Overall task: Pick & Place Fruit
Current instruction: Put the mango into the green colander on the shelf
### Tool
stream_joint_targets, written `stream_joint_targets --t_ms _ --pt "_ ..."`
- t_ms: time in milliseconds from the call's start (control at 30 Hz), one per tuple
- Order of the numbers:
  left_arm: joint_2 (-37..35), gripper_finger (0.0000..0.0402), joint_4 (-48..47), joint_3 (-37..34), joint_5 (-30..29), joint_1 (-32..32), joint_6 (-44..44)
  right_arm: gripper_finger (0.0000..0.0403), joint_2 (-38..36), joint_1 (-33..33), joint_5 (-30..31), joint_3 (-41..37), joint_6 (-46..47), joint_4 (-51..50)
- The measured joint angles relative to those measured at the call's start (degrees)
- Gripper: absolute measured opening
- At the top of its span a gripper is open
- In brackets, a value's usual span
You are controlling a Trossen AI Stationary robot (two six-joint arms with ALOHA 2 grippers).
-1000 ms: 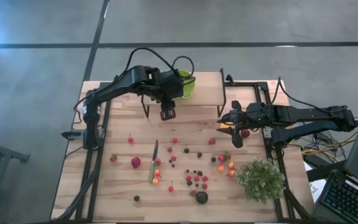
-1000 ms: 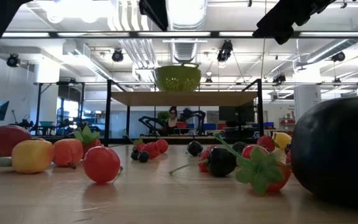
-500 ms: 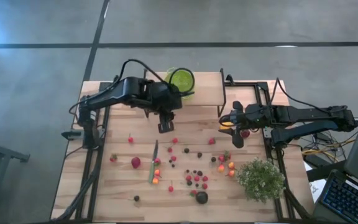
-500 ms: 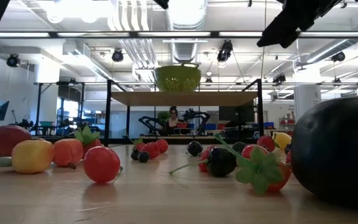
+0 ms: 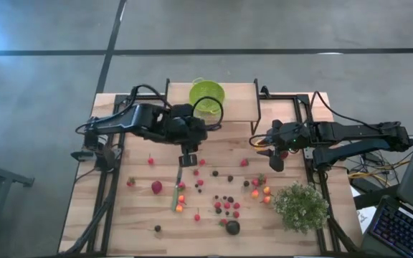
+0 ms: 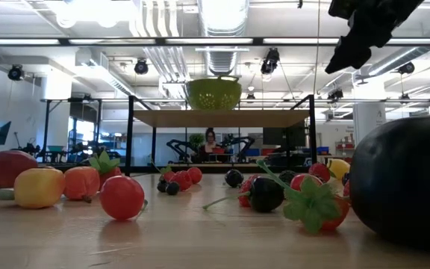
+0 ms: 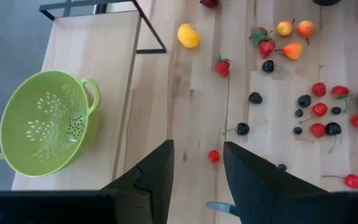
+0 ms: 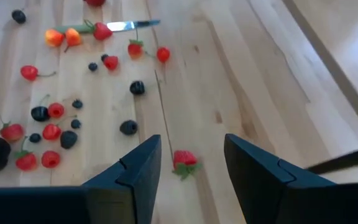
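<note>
Presently | right hand (image 8: 188,163): fingers apart, empty, poised above a strawberry (image 8: 184,160) lying between them on the tabletop (image 8: 241,81) | left hand (image 7: 197,165): parted, empty, over a red berry (image 7: 213,156) | remaining fruit (image 5: 224,204) scattered beyond | judged: right hand descends, left hand moves sideways and up

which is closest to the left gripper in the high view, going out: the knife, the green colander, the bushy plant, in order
From the left gripper:
1. Knife, just below the gripper toward the table's front.
2. Green colander, on the raised shelf at the back.
3. Bushy plant, far off at the front right corner.
</note>
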Motion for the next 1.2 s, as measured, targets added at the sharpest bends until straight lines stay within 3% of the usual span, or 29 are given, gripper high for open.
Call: stream_joint_targets --t_ms 433,767,933,1200 --pt "-2.51 0.0145 -0.87 0.00 -3.78 -6.58 -1.97 0.0138 0.00 0.00 -0.04 -0.01 0.59 -0.77" --pt "-9.65 0.0145 -2.05 -1.12 -6.41 -9.37 -4.21 0.0118 0.00 0.00 -0.07 -0.03 0.51 -0.72" --pt "-15.19 0.0145 -0.78 -7.73 -7.34 -9.56 -4.53 0.0111 0.00 0.00 -0.07 -0.03 -0.32 -0.66" --pt "-27.42 0.0145 10.18 -27.68 -9.05 -9.52 -4.16 0.0100 0.00 0.00 -0.07 -0.03 -0.62 -0.64"
